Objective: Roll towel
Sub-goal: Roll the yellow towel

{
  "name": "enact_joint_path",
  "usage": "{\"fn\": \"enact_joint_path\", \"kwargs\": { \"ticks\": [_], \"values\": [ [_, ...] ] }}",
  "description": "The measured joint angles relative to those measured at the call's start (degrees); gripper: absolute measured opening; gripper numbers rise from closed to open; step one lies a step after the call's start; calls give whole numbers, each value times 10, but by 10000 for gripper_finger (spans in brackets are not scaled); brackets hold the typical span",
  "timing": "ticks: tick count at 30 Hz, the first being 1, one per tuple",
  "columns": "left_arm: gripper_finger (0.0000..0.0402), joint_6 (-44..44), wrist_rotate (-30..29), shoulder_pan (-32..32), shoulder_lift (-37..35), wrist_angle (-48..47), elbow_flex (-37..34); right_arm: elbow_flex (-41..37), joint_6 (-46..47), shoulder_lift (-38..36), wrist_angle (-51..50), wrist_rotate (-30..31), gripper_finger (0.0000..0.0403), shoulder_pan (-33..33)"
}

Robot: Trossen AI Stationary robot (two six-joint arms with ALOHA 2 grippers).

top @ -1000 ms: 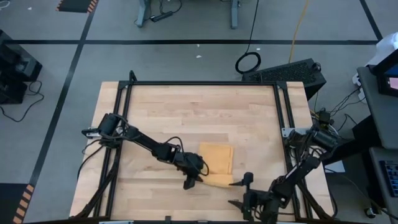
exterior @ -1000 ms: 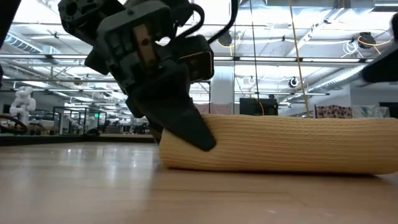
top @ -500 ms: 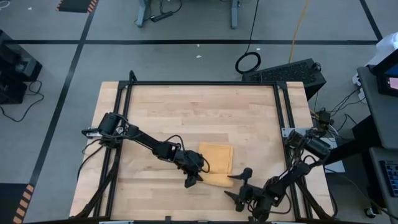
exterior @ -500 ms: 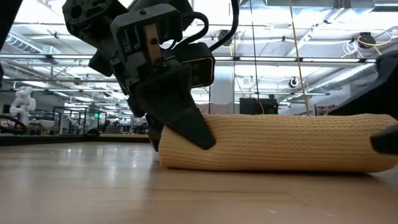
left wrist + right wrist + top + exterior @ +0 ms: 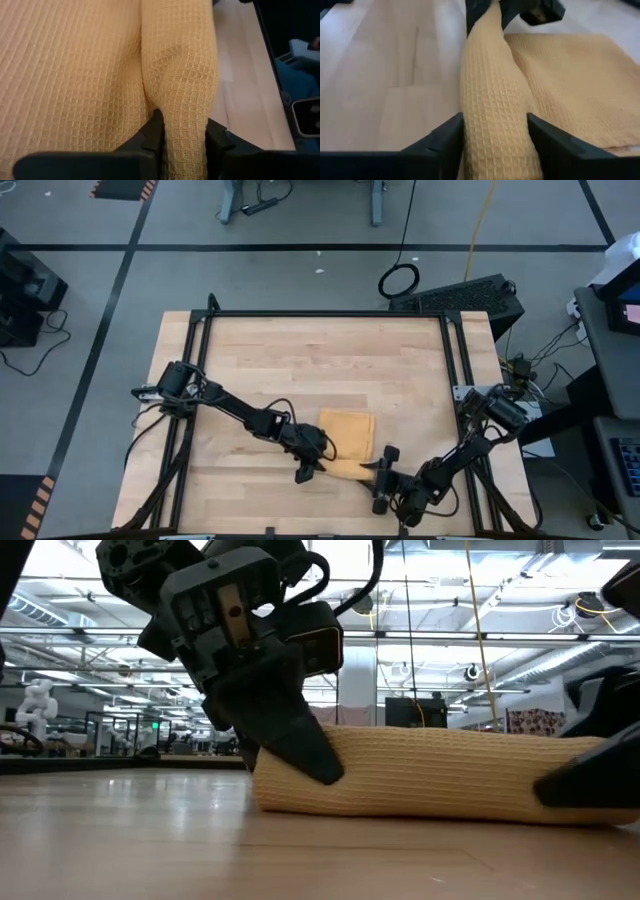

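Note:
The mustard-yellow towel (image 5: 348,430) lies on the wooden table, its near part wound into a roll (image 5: 440,775) that rests on the tabletop while the far part lies flat. My left gripper (image 5: 182,137) is shut on the roll's left end and also shows in the high view (image 5: 308,466). My right gripper (image 5: 495,142) is open at the roll's right end, one finger (image 5: 451,137) on each side of it. It also shows in the high view (image 5: 381,471) and the low view (image 5: 585,775). No white tag shows. My left gripper pinches the left end of the rolled part (image 5: 181,112) between its two fingers, several layers together. The fingers (image 5: 300,745) slant down from the table's left and lie along the roll's line. The roll rests on the table.
The table's black frame rails (image 5: 195,370) run along its left and right sides. Bare wood (image 5: 320,360) lies beyond the towel toward the far edge. The near edge is close behind my right gripper.
My right gripper has moved from near the front edge toward the roll's right end, and its fingers now stand on either side of that end. The towel has stayed where it was.

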Motion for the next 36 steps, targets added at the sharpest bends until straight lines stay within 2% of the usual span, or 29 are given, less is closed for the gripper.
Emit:
{"fn": "enact_joint_path", "kwargs": {
  "ticks": [6, 12, 17, 22, 25, 29, 33, 36],
  "values": [
    [82, 41, -4, -6, -20, -32, -1, 1, 27, -1, 2, -21, 146, -10],
    [82, 85, -13, -6, -87, -123, -1, 1, 57, -1, 1, -26, 133, -22],
    [82, 110, -61, -29, -128, -151, -1, 1, 71, -1, 4, -48, 132, -35],
    [87, 110, -134, -64, -122, -162, -1, 1, 57, -2, 18, -70, 132, -47],
    [116, 97, -137, -82, -111, -176, -1, 1, 47, -1, 25, -76, 132, -52],
    [183, 84, -163, -111, -111, -208, -2, 1, 44, -2, 24, -101, 132, -64],
    [243, 81, -247, -140, -121, -253, -2, 1, 32, -3, 29, -132, 132, -75],
    [265, 85, -324, -169, -120, -238, -2, 1, 36, -2, 32, -151, 132, -84]
  ]
}}
